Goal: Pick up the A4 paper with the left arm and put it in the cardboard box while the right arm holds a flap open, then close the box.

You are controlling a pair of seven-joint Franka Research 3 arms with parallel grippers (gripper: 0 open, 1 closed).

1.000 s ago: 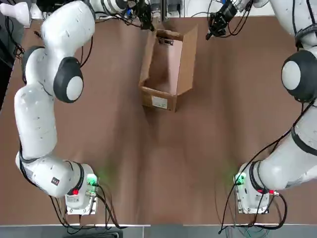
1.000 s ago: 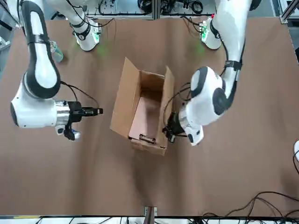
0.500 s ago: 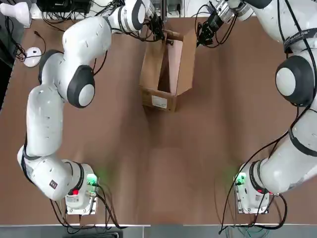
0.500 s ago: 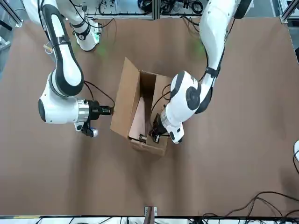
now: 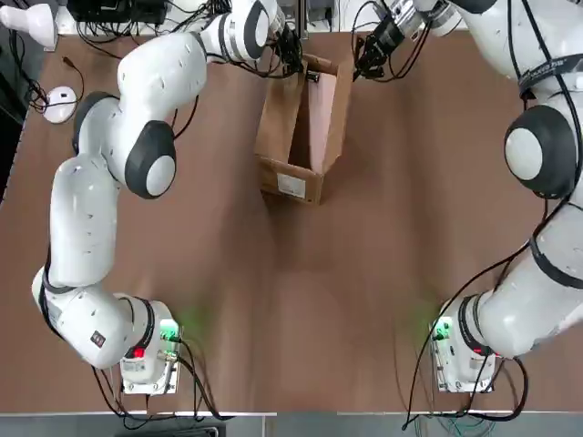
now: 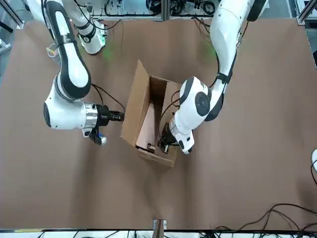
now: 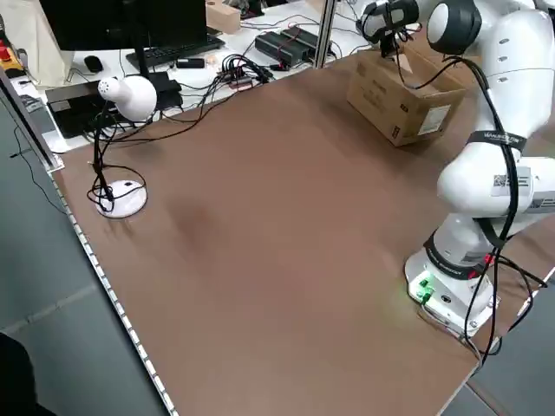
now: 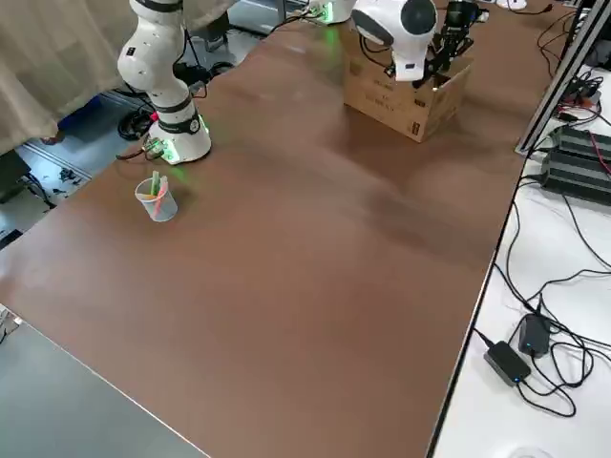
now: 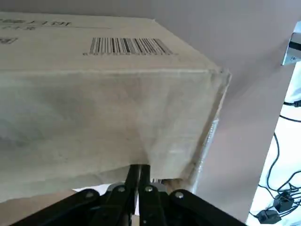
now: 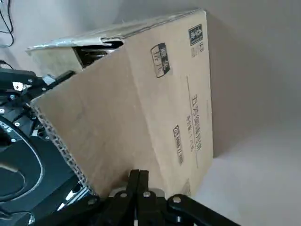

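The cardboard box [image 5: 291,187] lies at the far middle of the table, its long flaps raised and leaning inward. Inside it the A4 paper [image 6: 147,126] lies flat, its metal clip toward the box's far end. My left gripper [image 5: 293,56] is nearly shut and pinches the box's cardboard edge, its tips at the far left corner of the box [image 6: 130,116], against cardboard in the left wrist view [image 9: 138,175]. My right gripper [image 6: 120,116] is shut and empty, its tips pressed on the outer face of the right flap [image 10: 141,108].
A white desk lamp [image 7: 130,95] stands at the far left edge, its round base [image 5: 59,103] on the table. A plastic cup [image 8: 158,200] with pens sits near the right arm's base. Cables and power bricks [image 8: 511,358] lie beyond the far edge.
Both arms have closed in on the box's far end. The left flap swung inward over the paper, then the right gripper pushed the right flap more upright.
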